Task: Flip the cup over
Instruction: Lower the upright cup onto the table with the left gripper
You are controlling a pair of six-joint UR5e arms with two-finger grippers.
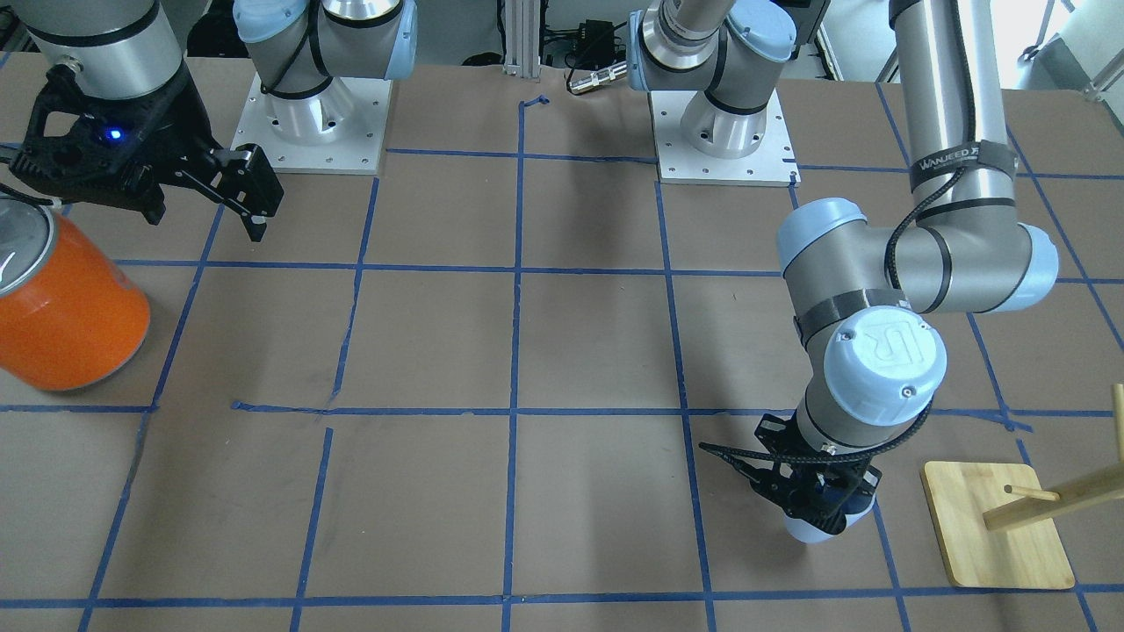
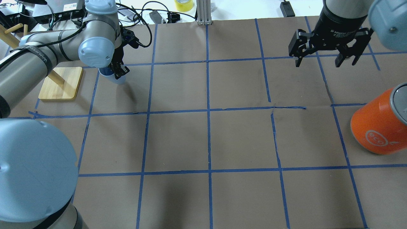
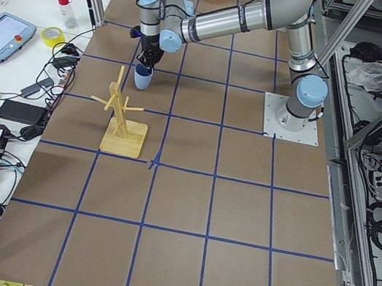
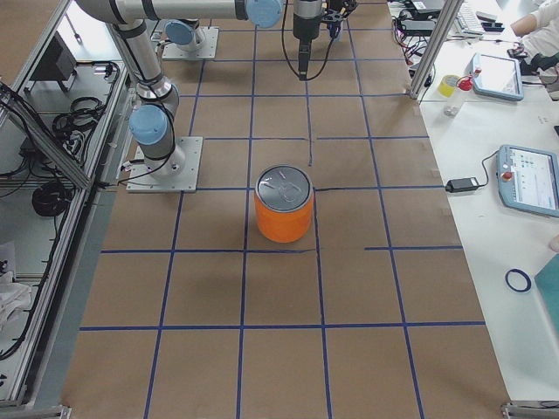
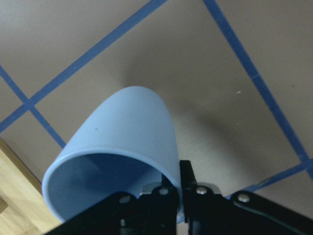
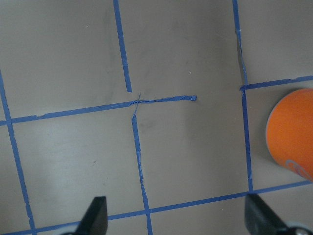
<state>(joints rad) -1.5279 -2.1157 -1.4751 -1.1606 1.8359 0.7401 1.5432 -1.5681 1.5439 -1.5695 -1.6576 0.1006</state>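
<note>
The cup (image 5: 122, 142) is a small pale blue tumbler. My left gripper (image 5: 176, 193) is shut on its rim, one finger inside and one outside, with the mouth turned up towards the wrist camera. It shows under the left gripper (image 1: 821, 509) in the front view as the cup (image 1: 812, 529), in the overhead view (image 2: 109, 75) and in the left view (image 3: 141, 77), at or just above the table. My right gripper (image 2: 326, 54) is open and empty, high above the table's far right part, away from the cup.
A large orange can (image 2: 380, 127) with a silver top stands at the right side, but at the left in the front view (image 1: 61, 307). A wooden peg stand on a square base (image 2: 60, 83) is close beside the cup, also in the front view (image 1: 997, 535). Blue tape lines grid the brown table.
</note>
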